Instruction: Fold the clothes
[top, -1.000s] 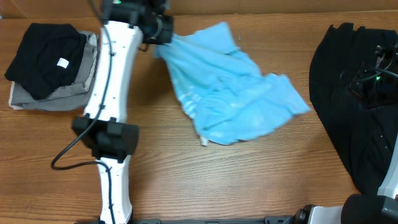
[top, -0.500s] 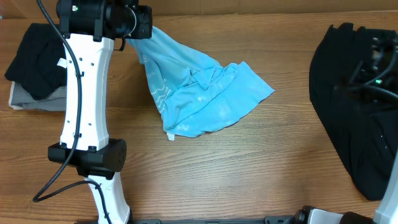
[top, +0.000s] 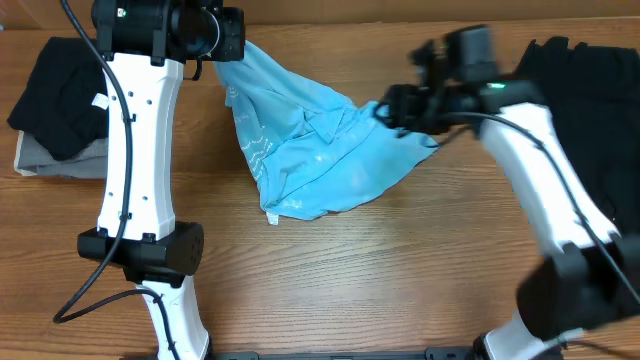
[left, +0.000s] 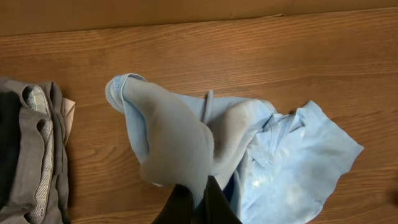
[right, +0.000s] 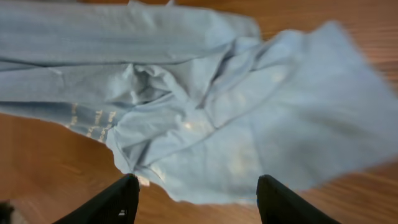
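Observation:
The clothes are a light blue T-shirt (top: 315, 145) lying crumpled on the wooden table, its top left corner lifted. My left gripper (top: 222, 48) is shut on that corner; in the left wrist view the cloth (left: 180, 134) is pinched between the dark fingers (left: 214, 202). My right gripper (top: 385, 108) hovers over the shirt's right edge, blurred by motion. In the right wrist view its jaws stand wide open (right: 198, 186), with the shirt (right: 205, 93) spread below and nothing between the fingers. White printed lettering (top: 252, 140) shows on the shirt's left side.
A folded stack of black and grey clothes (top: 55, 100) sits at the far left, also visible in the left wrist view (left: 28, 155). A heap of black fabric (top: 600, 90) lies at the far right behind the right arm. The table's back edge runs along the top.
The right arm has swung in from the far right to the shirt's right edge and its jaws have opened. The left arm dragged the shirt leftward earlier and now holds still.

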